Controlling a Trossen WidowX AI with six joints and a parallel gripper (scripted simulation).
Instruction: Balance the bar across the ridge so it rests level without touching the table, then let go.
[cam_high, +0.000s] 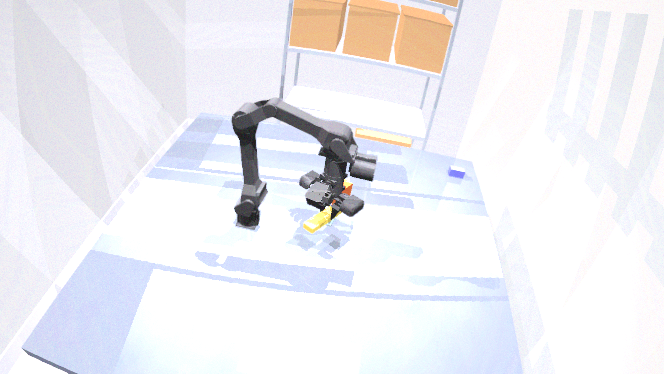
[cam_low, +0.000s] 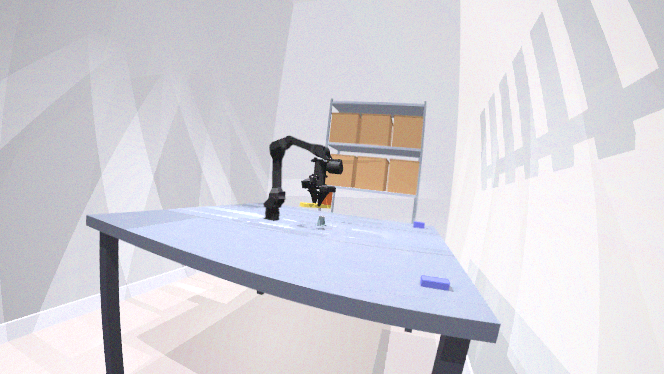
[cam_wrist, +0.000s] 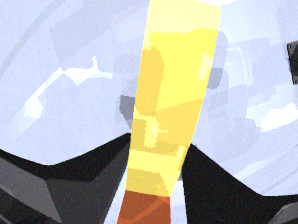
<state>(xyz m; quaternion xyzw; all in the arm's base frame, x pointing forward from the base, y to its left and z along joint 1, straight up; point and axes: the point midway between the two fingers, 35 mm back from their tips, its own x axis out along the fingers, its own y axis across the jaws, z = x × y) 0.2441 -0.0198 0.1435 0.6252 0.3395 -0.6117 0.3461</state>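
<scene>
1. Gripper (cam_high: 334, 209) clamped on the yellow-and-orange bar (cam_high: 318, 221), fingers either side.
2. Bar hung above the table (cam_low: 320, 260), over the small grey ridge (cam_low: 320, 220).

Black arm (cam_low: 292, 145) arched over blue table (cam_low: 280, 255), gripper (cam_low: 320, 196) clamped on yellow-and-orange bar (cam_low: 316, 204), held above small grey ridge (cam_low: 320, 220). Two purple blocks (cam_low: 434, 282) near right edge. Shelf of boxes (cam_low: 376, 150) behind.
</scene>
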